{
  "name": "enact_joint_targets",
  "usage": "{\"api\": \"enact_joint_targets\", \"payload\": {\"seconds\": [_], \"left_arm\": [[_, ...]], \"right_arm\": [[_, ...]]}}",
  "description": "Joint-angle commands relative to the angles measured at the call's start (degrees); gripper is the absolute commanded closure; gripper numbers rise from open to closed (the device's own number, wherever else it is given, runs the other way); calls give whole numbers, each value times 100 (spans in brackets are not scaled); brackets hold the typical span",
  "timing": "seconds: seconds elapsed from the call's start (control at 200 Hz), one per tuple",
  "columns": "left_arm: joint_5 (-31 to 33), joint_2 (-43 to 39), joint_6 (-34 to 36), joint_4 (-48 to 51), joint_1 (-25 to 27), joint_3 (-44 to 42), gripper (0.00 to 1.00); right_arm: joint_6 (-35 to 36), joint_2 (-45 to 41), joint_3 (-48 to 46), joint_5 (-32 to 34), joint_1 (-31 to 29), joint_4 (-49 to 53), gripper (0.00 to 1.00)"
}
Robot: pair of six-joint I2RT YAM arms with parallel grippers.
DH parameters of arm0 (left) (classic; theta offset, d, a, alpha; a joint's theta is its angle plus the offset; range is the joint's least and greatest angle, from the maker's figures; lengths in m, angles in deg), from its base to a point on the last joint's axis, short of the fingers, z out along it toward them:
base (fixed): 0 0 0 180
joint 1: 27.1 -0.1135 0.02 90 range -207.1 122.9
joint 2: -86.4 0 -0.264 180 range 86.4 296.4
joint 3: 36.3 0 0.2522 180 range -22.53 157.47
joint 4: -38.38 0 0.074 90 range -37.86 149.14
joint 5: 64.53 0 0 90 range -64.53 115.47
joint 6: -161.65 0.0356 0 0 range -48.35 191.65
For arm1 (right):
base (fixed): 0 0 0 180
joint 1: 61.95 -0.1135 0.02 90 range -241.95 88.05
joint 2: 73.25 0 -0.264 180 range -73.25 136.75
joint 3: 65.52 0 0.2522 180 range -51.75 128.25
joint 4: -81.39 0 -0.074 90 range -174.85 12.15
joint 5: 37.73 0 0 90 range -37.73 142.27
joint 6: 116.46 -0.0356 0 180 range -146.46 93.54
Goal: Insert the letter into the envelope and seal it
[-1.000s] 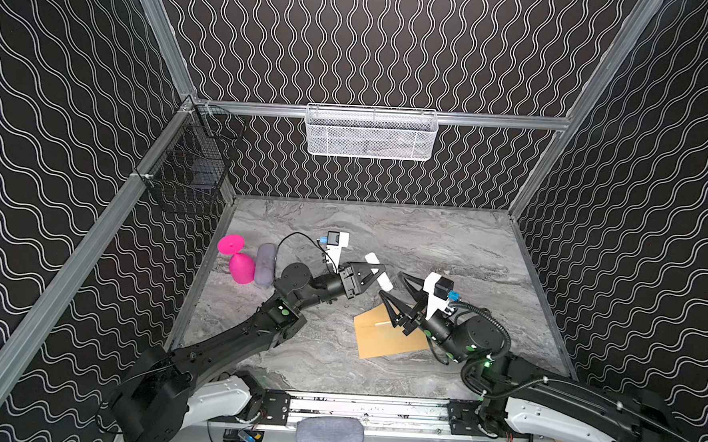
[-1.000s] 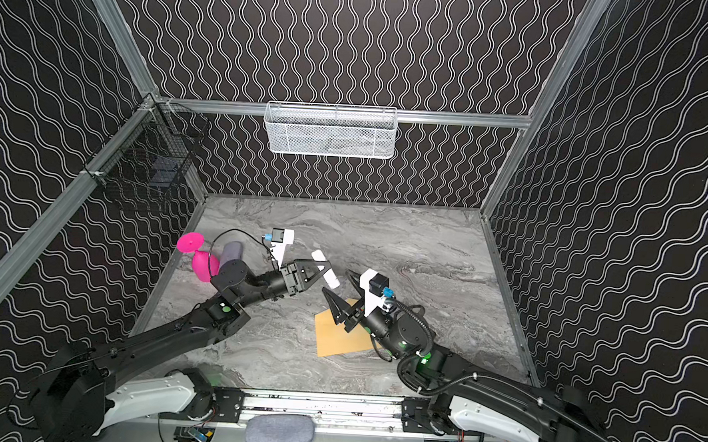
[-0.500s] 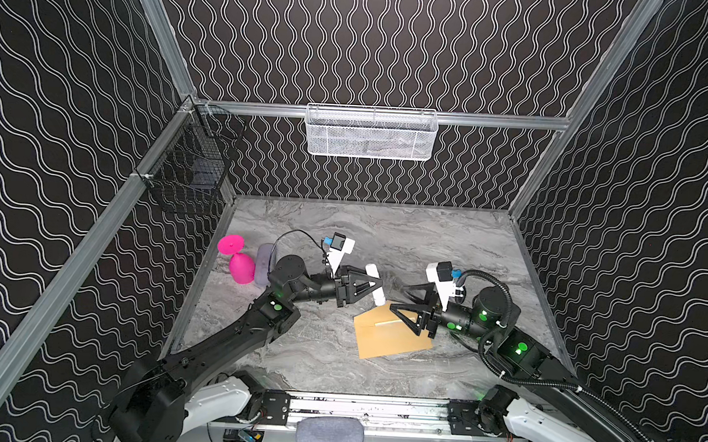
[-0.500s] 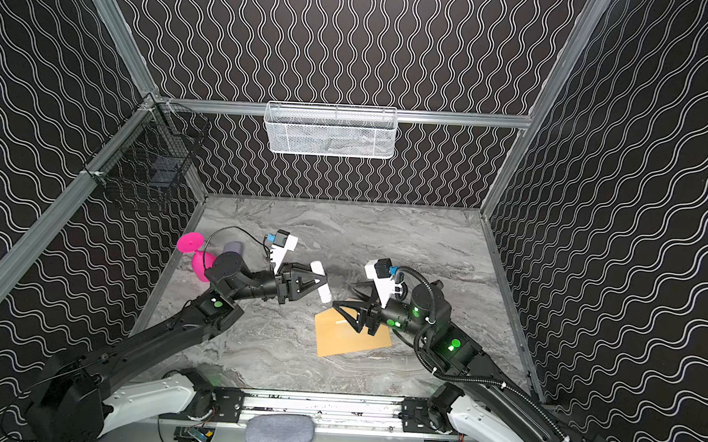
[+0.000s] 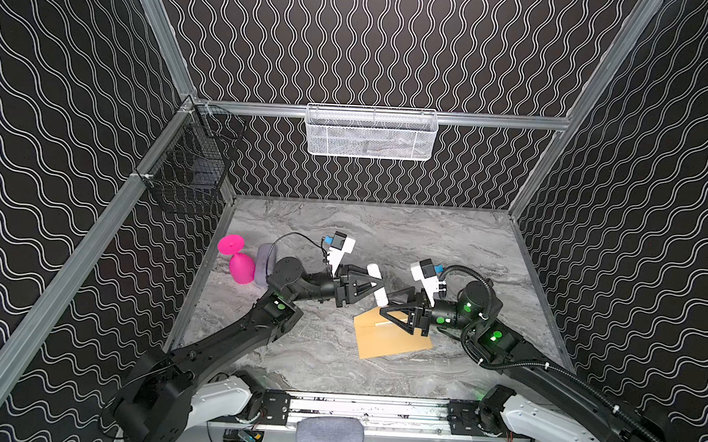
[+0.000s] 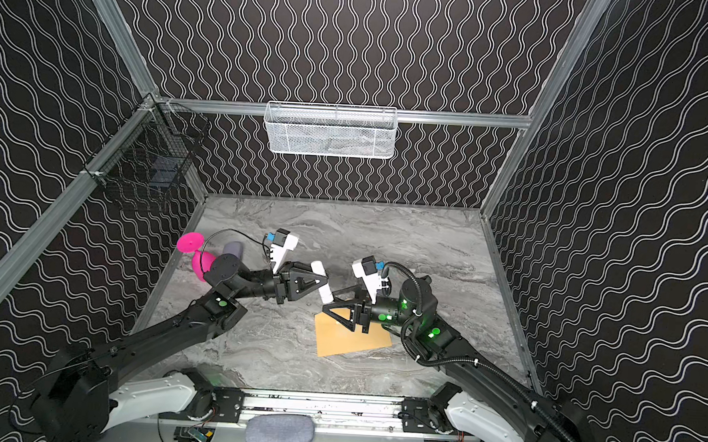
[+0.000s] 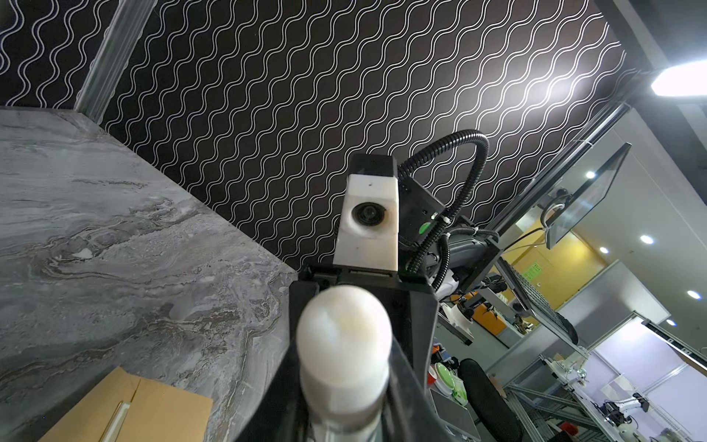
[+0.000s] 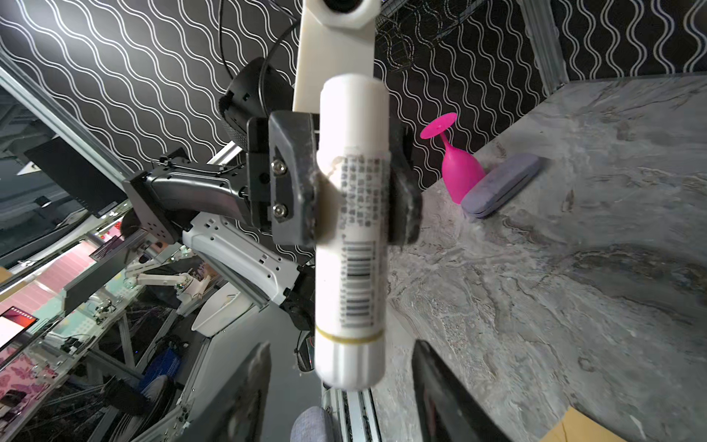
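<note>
Fingers (image 8: 292, 191) of the left gripper (image 5: 376, 284) clench a white glue stick (image 8: 350, 237) around its labelled middle and hold it clear of the marble table (image 5: 343, 230), tilted, with one end toward the right arm. The right gripper (image 5: 387, 306) faces that end with its jaws apart, a finger on each side of the ribbed tip below the yellow ring. A gap shows on both sides, so nothing is grasped there. I cannot tell whether that tip is the cap or the twist base. The envelope (image 5: 383, 342) lies flat on the table under the right gripper, near the front edge. How its flap lies is unclear. The letter most likely shows as a white strip at the envelope; possibly it is already inside, unconfirmed. Step in hand, by my reading: readying glue for the seal. The next move calls for the right fingers to pinch the tip squarely and then pull or turn along the stick's axis, with the left grip firm against slip.
</note>
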Motion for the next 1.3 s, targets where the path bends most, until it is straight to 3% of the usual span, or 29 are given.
{"api": "enact_joint_targets", "payload": {"seconds": [0.0,0.38,0.551,0.651,0.816,1.001,1.121,1.296], "left_arm": [[-36,35,-155,-414,-2,-8,100],[283,-97,62,-101,-4,-36,100],[539,-181,213,204,-4,-33,100],[899,-356,509,789,1,-12,100],[1497,-536,853,1509,1,52,100],[1907,-554,880,1683,0,25,100],[2076,-548,809,1573,-3,-44,100],[2231,-577,746,1547,0,-130,100]], "right_arm": [[-220,118,91,-244,8,-696,44],[-216,386,273,-401,-4,-803,78],[178,306,616,151,-52,184,82],[865,240,1154,1263,-352,1630,84],[1660,498,2331,4395,-1538,3657,86],[1476,1241,3618,7414,-2729,5010,86],[1061,1718,4115,8480,-3216,5467,86],[728,2032,4379,9192,-3680,5710,80]]}}
